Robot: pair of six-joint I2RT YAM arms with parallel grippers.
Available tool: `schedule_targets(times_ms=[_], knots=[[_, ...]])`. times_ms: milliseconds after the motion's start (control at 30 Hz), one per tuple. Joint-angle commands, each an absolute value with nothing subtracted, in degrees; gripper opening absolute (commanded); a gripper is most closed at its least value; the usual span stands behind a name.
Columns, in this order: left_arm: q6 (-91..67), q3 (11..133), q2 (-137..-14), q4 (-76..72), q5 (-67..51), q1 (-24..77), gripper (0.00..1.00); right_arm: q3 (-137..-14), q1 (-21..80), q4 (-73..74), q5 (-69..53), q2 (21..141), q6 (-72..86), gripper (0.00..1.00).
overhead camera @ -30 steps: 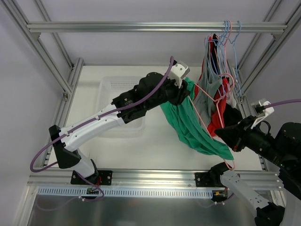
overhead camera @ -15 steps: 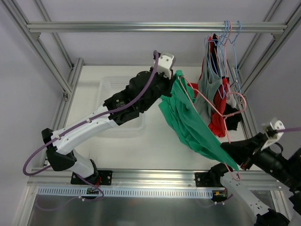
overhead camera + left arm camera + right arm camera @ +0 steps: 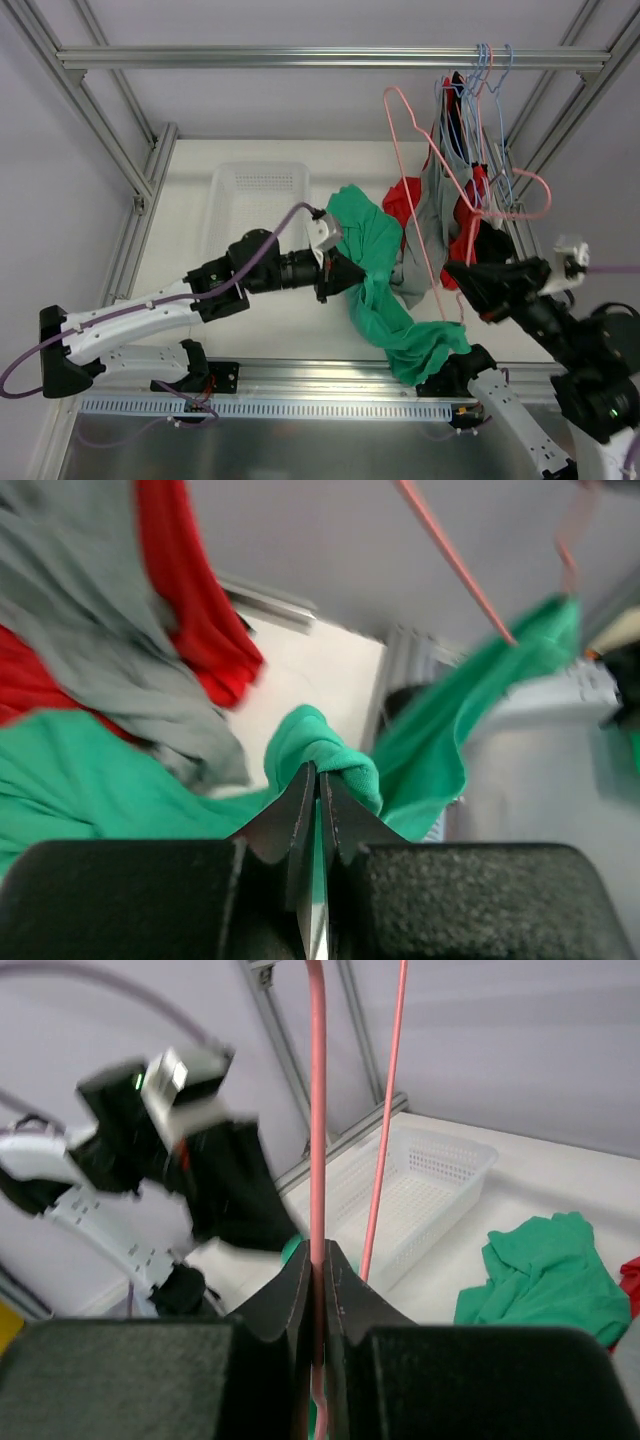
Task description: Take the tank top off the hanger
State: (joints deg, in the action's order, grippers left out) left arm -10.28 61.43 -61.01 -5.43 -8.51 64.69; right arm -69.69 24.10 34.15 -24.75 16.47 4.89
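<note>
An aluminium frame (image 3: 300, 57) boxes in the white desk (image 3: 185, 225), and a white mesh basket (image 3: 262, 195) sits on the desk's far-left part. At the right end of the top rail, a bunch of grey (image 3: 435, 215) and red (image 3: 470, 240) garments hangs from blue wire hangers (image 3: 497, 120).

The green tank top (image 3: 385, 300) (image 3: 320, 750) drapes in a crumpled band from beside the basket down to the near edge of the desk, in front of the hanging clothes. The pink wire hanger (image 3: 317, 1110) stands tilted above it, its hook pointing right, well below the rail. Whether any strap is caught on the wire I cannot tell.

The left hand (image 3: 340, 272) (image 3: 318, 770) is well above the desk's middle, its jaws pinched tight on a fold of the green fabric. The right hand (image 3: 462, 285) (image 3: 320, 1245) is clamped on the hanger's wire near its lower end, just beside the tank top's near-right end.
</note>
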Motion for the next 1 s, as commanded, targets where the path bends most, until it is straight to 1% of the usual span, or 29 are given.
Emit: schedule_targets(times_ms=[0, 33, 100, 133, 167, 200, 233, 267, 300, 333, 367, 400, 433, 467, 533, 600, 633, 767, 800, 833, 900, 967], knots=[[-15.6, 51.4, -61.5, -14.9, -19.5, 65.9, 0.00, -61.0, 23.8, -0.8, -17.9, 20.9, 15.5, 0.00], [-16.8, 49.5, -62.0, -16.2, -19.3, 66.0, 0.00, -58.6, 23.7, -8.3, -16.8, 24.0, 16.2, 0.00], [-20.1, 45.3, -64.0, -18.5, -15.8, 66.3, 0.00, -57.3, 23.9, -14.3, -12.7, 26.8, 15.2, 0.00], [-21.2, 44.5, -64.7, -18.4, -12.8, 66.4, 0.00, -57.5, 23.8, -13.4, -11.4, 29.6, 14.1, 0.00], [-23.8, 43.9, -65.9, -16.8, -5.4, 66.4, 0.00, -60.1, 23.9, -10.1, -9.7, 30.8, 10.5, 0.00], [-25.3, 43.5, -66.6, -15.5, -1.4, 66.4, 0.00, -61.3, 23.9, -7.0, -6.8, 31.8, 8.8, 0.00], [-26.3, 43.9, -67.4, -13.8, 2.2, 66.4, 0.00, -62.3, 23.9, 0.3, -5.2, 32.6, 7.8, 0.00], [-28.3, 44.6, -69.2, -11.4, 8.5, 66.4, 0.00, -65.5, 24.0, 6.6, -3.7, 34.3, 6.6, 0.00], [-29.2, 46.4, -69.9, -6.9, 11.1, 66.3, 0.00, -67.1, 23.9, 11.6, -4.1, 35.3, 5.9, 0.00], [-29.3, 47.3, -70.6, -5.3, 12.6, 66.4, 0.00, -68.3, 23.9, 20.8, -5.2, 36.3, 5.4, 0.00], [-29.2, 48.2, -71.4, -3.8, 14.6, 66.4, 0.00, -68.5, 23.9, 23.8, -6.5, 37.1, 5.4, 0.00], [-28.9, 49.6, -71.7, -2.0, 15.2, 66.4, 0.08, -67.6, 24.1, 26.4, -7.4, 37.0, 6.5, 0.00], [-28.0, 50.4, -71.6, -1.4, 15.5, 66.4, 0.25, -66.8, 24.2, 27.3, -7.0, 36.7, 6.9, 0.00], [-27.6, 51.0, -71.4, -0.8, 15.7, 66.4, 0.65, -66.2, 24.3, 27.9, -6.7, 36.8, 6.9, 0.00], [-25.6, 52.2, -70.1, -0.3, 15.3, 66.4, 0.75, -68.5, 24.4, 32.4, -4.8, 38.9, 5.4, 0.00], [-24.6, 53.3, -69.2, 1.6, 14.8, 66.4, 0.96, -73.1, 24.7, 36.5, -4.2, 43.6, 4.1, 0.00], [-23.9, 53.4, -68.1, 2.5, 14.3, 66.4, 0.99, -74.3, 24.9, 36.9, -4.0, 44.9, 3.7, 0.01], [-22.6, 52.9, -66.2, 3.4, 11.9, 66.4, 0.99, -82.0, 25.7, 38.2, -1.1, 52.1, 2.0, 0.00], [-22.2, 52.6, -66.0, 3.4, 11.2, 66.4, 0.98, -83.9, 25.7, 38.3, -1.1, 55.9, 1.6, 0.00], [-21.6, 52.4, -65.9, 3.5, 9.7, 66.4, 0.99, -88.1, 25.8, 38.3, -1.1, 58.1, 1.2, 0.00], [-21.4, 51.6, -65.7, 4.0, 9.1, 66.6, 0.99, -92.5, 27.0, 38.6, -0.5, 62.2, 1.0, 0.00], [-21.3, 51.0, -65.2, 4.5, 9.5, 66.9, 0.99, -99.6, 28.6, 39.5, 2.4, 68.3, 0.5, 0.00]])
